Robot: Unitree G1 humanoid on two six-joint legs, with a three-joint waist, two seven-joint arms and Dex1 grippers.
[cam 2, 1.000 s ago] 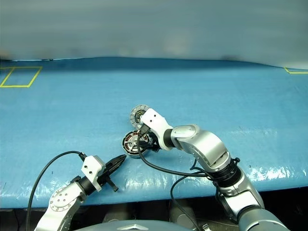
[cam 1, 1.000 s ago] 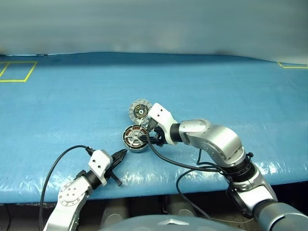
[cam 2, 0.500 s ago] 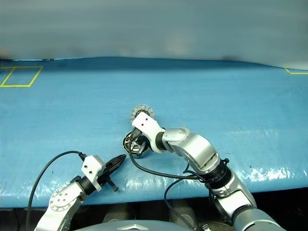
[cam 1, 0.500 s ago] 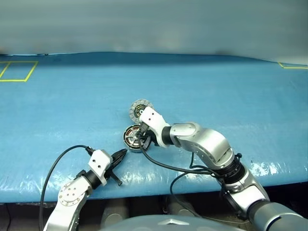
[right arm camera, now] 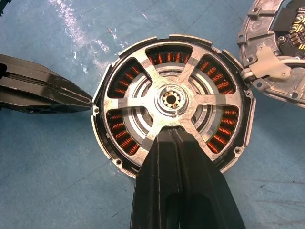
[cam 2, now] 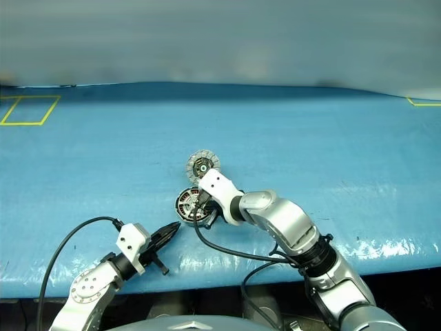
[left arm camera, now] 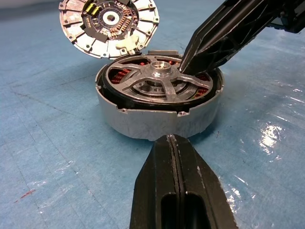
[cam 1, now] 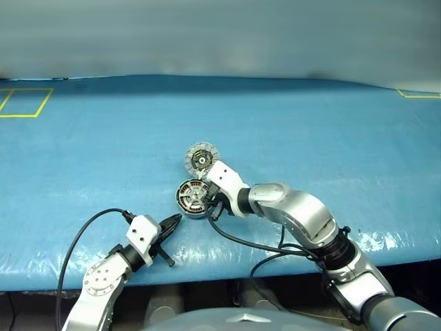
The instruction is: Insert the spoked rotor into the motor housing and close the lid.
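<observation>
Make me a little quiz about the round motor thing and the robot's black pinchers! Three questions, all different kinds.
1. True or false: the spoked rotor already sits inside the motor housing.
2. Where is the lid? A) shut on top of the housing B) open, next to the housing C) in the left gripper
3. What do the shut tips of the right gripper rest on?

Key
1. True. Its spokes lie over the copper coils inside the can.
2. B. It stands open at the housing's rim, pale segments showing.
3. The rotor, just beside its hub. The left gripper is shut too, with its tips at the housing's outer wall.
</observation>
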